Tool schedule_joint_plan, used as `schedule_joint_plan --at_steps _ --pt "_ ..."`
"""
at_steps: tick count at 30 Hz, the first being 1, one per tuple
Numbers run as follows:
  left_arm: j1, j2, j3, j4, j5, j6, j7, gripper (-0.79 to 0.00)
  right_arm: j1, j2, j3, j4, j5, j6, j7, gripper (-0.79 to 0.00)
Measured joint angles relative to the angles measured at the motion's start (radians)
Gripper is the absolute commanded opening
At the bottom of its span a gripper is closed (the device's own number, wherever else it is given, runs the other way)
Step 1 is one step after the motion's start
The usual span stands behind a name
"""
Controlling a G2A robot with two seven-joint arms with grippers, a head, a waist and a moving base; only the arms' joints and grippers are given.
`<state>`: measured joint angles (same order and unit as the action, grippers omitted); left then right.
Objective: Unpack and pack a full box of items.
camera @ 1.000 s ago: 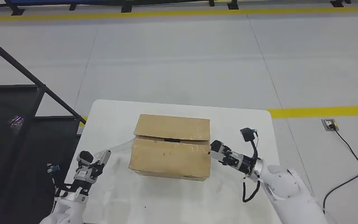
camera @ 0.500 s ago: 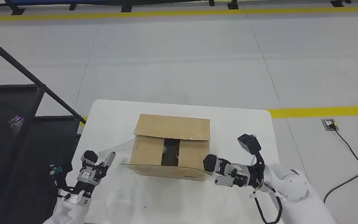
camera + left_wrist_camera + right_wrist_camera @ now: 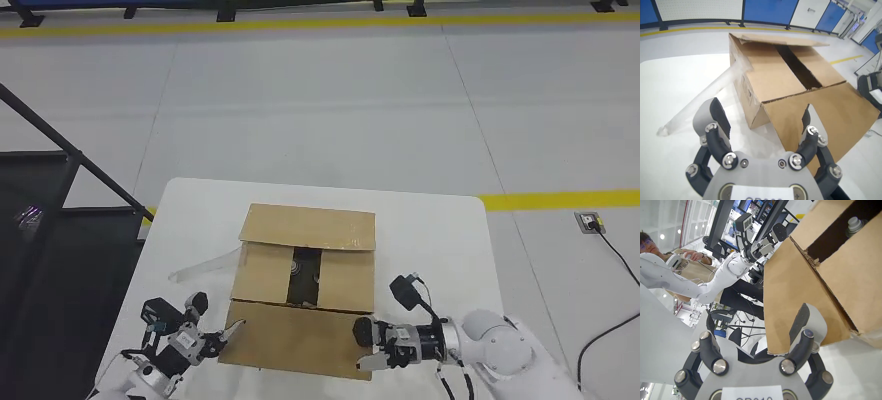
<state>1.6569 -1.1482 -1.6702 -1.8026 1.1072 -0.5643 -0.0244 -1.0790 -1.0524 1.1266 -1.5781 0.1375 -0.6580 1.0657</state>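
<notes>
Starting nearest the robot: left gripper [image 3: 220, 325] sits at the near-left corner of the near flap [image 3: 295, 340]. Its fingers are spread wide, w/ the flap's side edge running btwn them and nothing pinched. One finger is over the cardboard, the other out over the bare table [image 3: 430, 250].

Right gripper [image 3: 363, 347] is at the near-right corner of the same flap, also wide open. The flap corner pokes in btwn its fingers, w/ one pad close against the cardboard face. Can't tell if it actually touches; no clamp.

Near flap is folded out twd the robot, approx level.

Next back: box [image 3: 745, 89], brown cardboard, stands upright mid-table. Two inner flaps [image 3: 345, 285] lie over the top w/ a dark gap [image 3: 303, 280] btwn them. Grey capped item [image 3: 853, 224] shows thru the gap; other contents hidden. Far flap [image 3: 308, 227] is lifted off the top on the far side, exact angle hard to judge.

Clear tape strip [image 3: 205, 265] hangs off the box's upper left edge and slants down to the table on the left.

Beyond the table: grey floor w/ yellow line [image 3: 560, 200].
</notes>
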Motion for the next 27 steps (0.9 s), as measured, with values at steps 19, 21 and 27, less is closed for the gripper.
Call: schedule_joint_plan --at_steps 19,21,27 --pt "-0.001 0.005 0.029 0.028 0.121 -0.003 0.022 0.0 0.051 -0.014 0.023 0.023 0.141 0.108 -0.191 0.0" --pt "-0.002 0.005 0.034 0.025 0.122 0.0 0.019 0.0 0.06 -0.019 0.006 0.037 0.107 0.162 -0.23 0.0" --pt "-0.003 0.006 0.049 0.013 0.156 0.015 0.03 0.0 0.151 -0.051 -0.069 0.15 0.109 0.325 -0.357 0.0"
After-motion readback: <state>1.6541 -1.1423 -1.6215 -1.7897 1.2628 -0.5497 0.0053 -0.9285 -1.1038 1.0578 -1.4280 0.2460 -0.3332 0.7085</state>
